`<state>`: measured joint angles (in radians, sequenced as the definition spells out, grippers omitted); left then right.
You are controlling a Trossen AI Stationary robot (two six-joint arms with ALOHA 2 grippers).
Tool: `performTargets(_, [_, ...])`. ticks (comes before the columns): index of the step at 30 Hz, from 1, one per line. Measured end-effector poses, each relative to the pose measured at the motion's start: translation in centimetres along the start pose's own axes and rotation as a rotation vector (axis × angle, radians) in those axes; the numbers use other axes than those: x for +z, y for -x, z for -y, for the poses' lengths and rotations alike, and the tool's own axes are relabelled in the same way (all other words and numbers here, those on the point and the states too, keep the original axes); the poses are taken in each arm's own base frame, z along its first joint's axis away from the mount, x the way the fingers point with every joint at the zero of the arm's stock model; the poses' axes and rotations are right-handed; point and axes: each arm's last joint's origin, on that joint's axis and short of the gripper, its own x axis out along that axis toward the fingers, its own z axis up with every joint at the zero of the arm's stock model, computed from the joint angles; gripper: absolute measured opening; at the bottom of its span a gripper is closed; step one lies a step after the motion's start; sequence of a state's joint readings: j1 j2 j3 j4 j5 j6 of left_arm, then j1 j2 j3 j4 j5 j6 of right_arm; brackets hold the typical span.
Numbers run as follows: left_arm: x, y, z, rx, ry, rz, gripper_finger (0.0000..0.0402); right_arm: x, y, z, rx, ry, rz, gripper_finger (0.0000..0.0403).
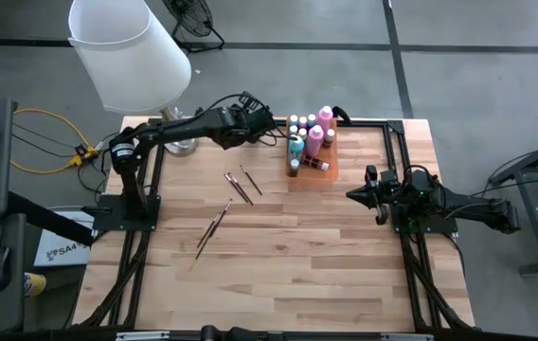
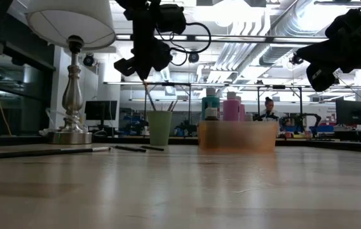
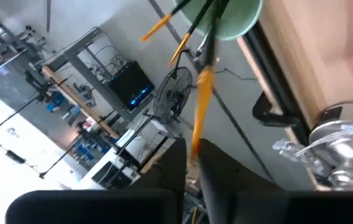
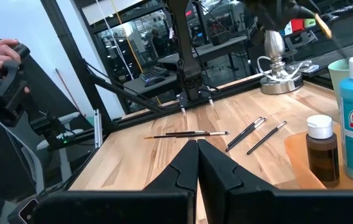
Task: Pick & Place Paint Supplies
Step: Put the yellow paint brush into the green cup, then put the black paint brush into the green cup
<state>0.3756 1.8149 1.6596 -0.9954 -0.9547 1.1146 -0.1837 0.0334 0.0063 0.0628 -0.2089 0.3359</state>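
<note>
A pale green cup (image 2: 159, 127) stands on the table beside the orange tray (image 1: 312, 175), and several brushes stick out of it. My left gripper (image 3: 193, 158) hovers above the cup (image 3: 226, 18), shut on an orange-handled paintbrush (image 3: 200, 106). The tray holds paint bottles (image 1: 309, 133) in pink, teal and brown. Loose dark paintbrushes (image 1: 239, 185) lie flat on the wood, others nearer the front (image 1: 214, 225). My right gripper (image 4: 196, 155) waits shut at the table's right side (image 1: 364, 194), holding nothing. My left gripper pinches the paintbrush's orange handle (image 3: 195, 140) between its two fingers, near the handle's upper end. The fingers come from above, slanting down. The brush (image 2: 149, 95) hangs tilted below them, with its lower end inside the green cup's mouth.
A large white lampshade (image 1: 127, 47) on a silver base (image 1: 182, 144) stands at the far left corner, close behind my left arm. Black frame rails (image 1: 397, 152) run along the table's edges. Open wood lies in the middle and toward the near edge.
</note>
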Motion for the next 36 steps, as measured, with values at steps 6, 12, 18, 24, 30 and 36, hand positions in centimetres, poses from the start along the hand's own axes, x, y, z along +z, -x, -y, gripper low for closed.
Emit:
performTargets(6, [-0.1, -0.1, 0.0, -0.005, 0.055, 0.002, 0.0096, 0.0, 0.0, 0.0, 0.0, 0.0, 0.0, 0.0002])
performTargets(12, [0.0, 0.0, -0.3, 0.032, 0.269, -0.02, 0.0131, 0.0, 0.0, 0.0, 0.0, 0.0, 0.0, 0.0002])
performTargets(18, [-1.3, 3.0, 0.0, 0.006, 0.626, 0.08, 0.0134, 0.0, 0.0, 0.0, 0.0, 0.0, 0.0, 0.0002])
performTargets(24, [-3.0, 6.7, 2.3, -0.26, 1.177, 0.124, 0.0134, 0.0, 0.0, 0.0, 0.0, 0.0, 0.0, 0.0002])
performTargets(30, [-4.0, 9.3, 4.9, -0.44, 1.358, 0.096, 0.0134, 0.0, 0.0, 0.0, 0.0, 0.0, 0.0, 0.0002])
performTargets(36, [-4.4, 10.4, 8.7, -0.517, 1.392, 0.086, 0.0134, 0.0, 0.0, 0.0, 0.0, 0.0, -0.001, 0.0002])
